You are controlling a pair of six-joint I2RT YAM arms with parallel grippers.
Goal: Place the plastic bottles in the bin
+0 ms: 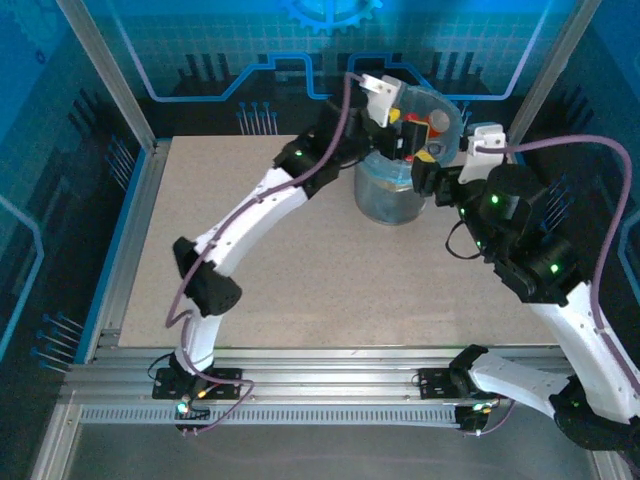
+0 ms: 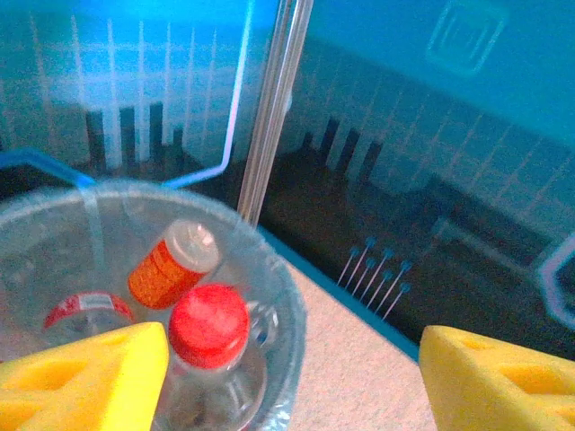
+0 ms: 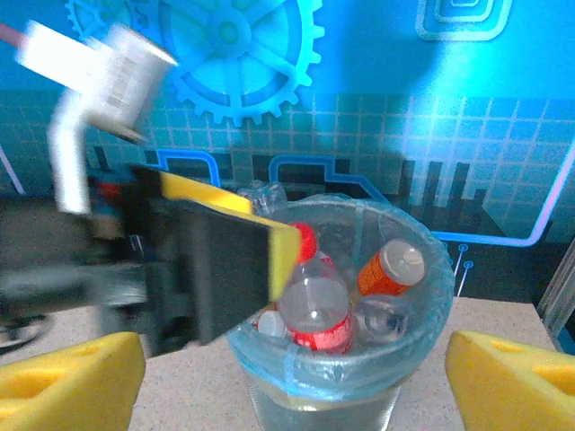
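The bin (image 1: 385, 205), lined with a pale blue bag, stands at the back of the table and holds several plastic bottles. In the left wrist view a red-capped bottle (image 2: 208, 325) and an orange-labelled bottle (image 2: 171, 265) lie inside the bin (image 2: 292, 305). My left gripper (image 1: 408, 128) hangs open over the bin's mouth, with nothing between its yellow pads (image 2: 81, 377). My right gripper (image 3: 292, 382) is open just right of the bin (image 3: 323, 400), facing it. From there I see a red-labelled bottle (image 3: 314, 314), the orange one (image 3: 386, 269) and the left gripper (image 3: 216, 269) above the rim.
The speckled table (image 1: 300, 270) spreads wide in front of and left of the bin. Blue printed walls and metal posts (image 2: 274, 117) close the back and sides. The left arm (image 1: 250, 215) stretches diagonally across the table's middle.
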